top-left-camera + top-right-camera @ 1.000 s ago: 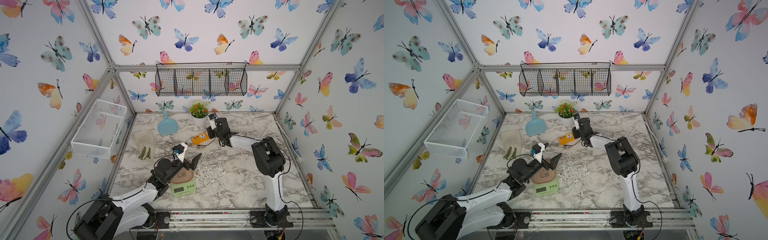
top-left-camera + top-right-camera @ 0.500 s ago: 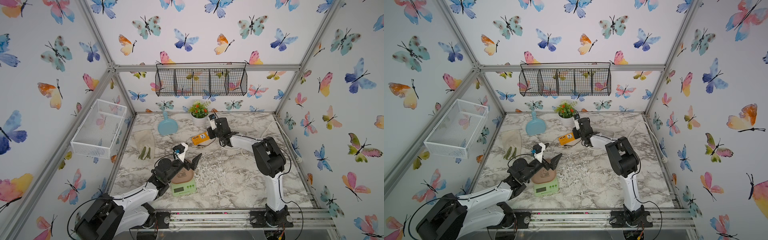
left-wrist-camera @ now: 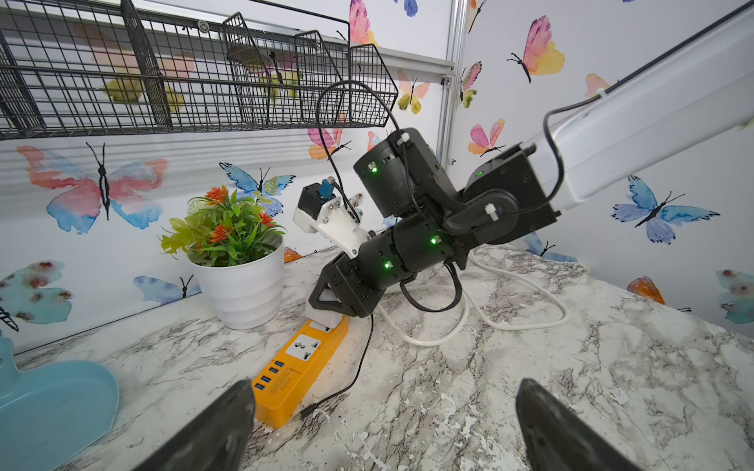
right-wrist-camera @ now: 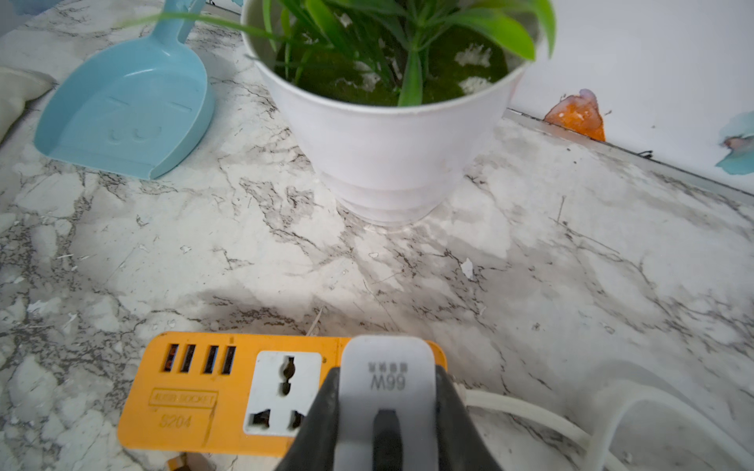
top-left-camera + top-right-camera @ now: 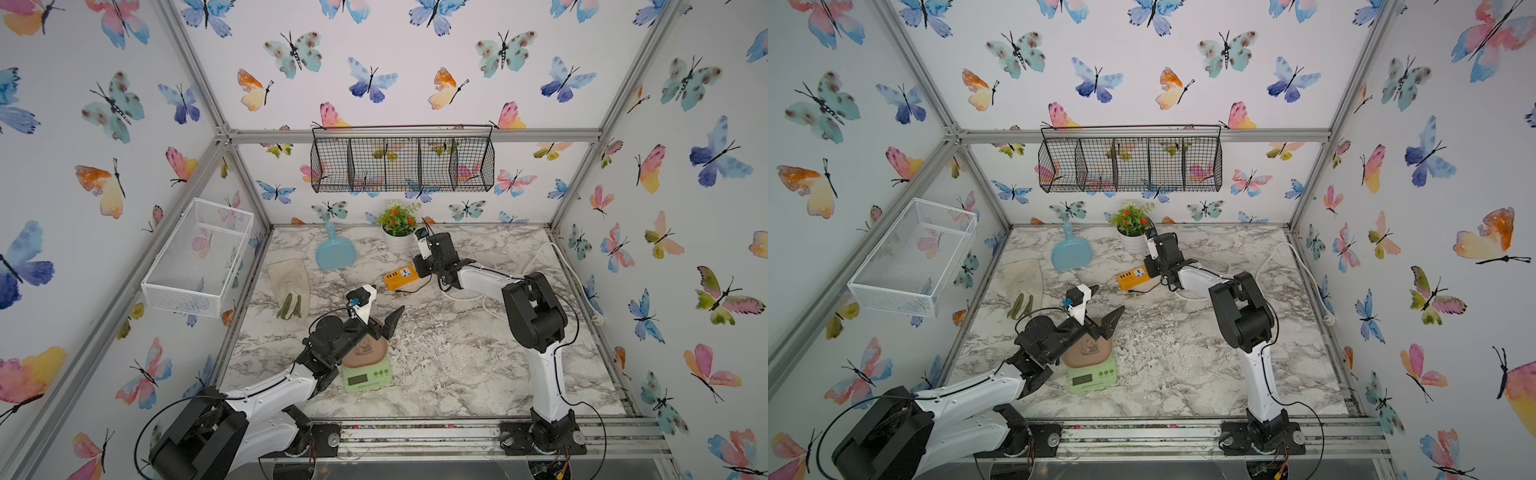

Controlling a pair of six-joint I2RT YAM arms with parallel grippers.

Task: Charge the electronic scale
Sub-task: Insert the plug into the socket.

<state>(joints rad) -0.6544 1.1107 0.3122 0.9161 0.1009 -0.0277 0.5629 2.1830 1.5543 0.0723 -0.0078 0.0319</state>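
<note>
Two grippers noted. Left gripper (image 5: 387, 298) spread wide and empty, poised above far edge of electronic scale (image 5: 368, 376), near front of marble tabletop (image 5: 457, 374). Right gripper (image 4: 387, 375) clamped on white charger cube (image 4: 387, 354) at end of orange power strip (image 5: 401, 276), beside potted plant (image 5: 398, 239). Black cable (image 3: 322, 401) end loose on marble.

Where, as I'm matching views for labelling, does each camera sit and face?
Top view: high at the front, looking down at the marble table and back wall; both arms whole, open left gripper by the electronic scale.
Top view: same head and aim; right gripper at the orange power strip.
Left wrist: faces across the table at the right arm; own fingertips show.
Right wrist: looks down at the strip; own fingers clamp the white charger.
Shared: both wrist views show strip, potted plant, blue dustpan.
</note>
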